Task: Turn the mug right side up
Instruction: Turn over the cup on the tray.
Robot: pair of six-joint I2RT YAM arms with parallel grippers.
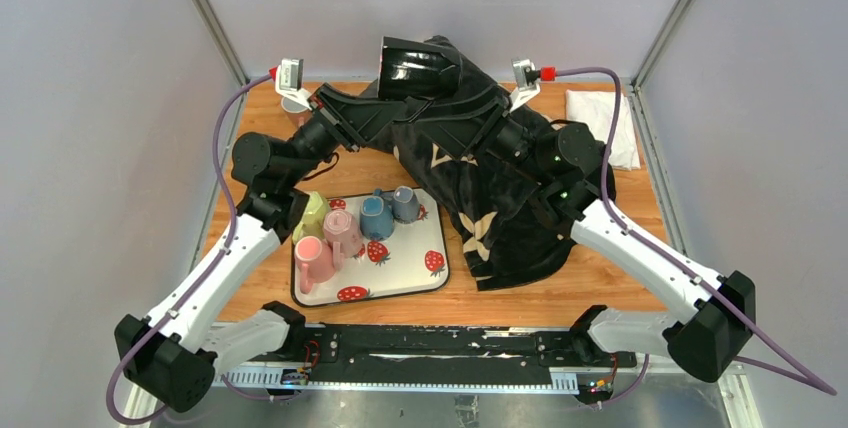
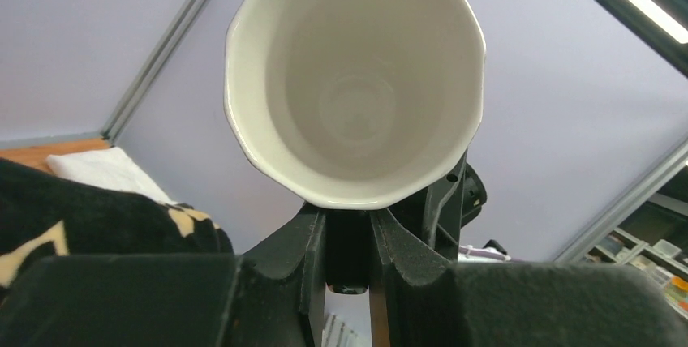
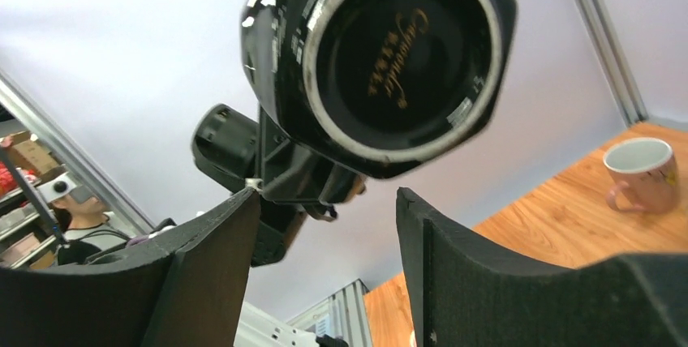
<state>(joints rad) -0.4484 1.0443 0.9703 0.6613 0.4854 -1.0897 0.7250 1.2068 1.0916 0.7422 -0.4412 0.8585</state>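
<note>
The mug (image 1: 420, 68) is up in the air, well above the table (image 1: 620, 278), over the back edge of the black patterned cloth (image 1: 510, 218). It lies on its side, neither upright nor inverted. The left pincer (image 2: 349, 237) has it: the two fingers stand narrow and pinch a dark part of the mug's outside just under the rim. I cannot tell whether that part is the handle. From the left wrist the white inside faces the lens, mouth wide and round, with the bottom visible deep within.

Over to the right wrist, which shows the other end. The glossy black base with gold lettering points at that camera, and the left arm's pincer shows behind it. The right pincer (image 3: 327, 197) is spread wide, and its fingers (image 3: 211, 258) sit below the mug, clear of it, touching nothing.

Down on the table, a strawberry-print tray (image 1: 412, 248) carries pink, yellow-green and blue mugs near the left arm. A pale pink mug (image 3: 645, 173) stands upright at the back, and a white cloth (image 1: 600, 113) lies in the far right corner.
</note>
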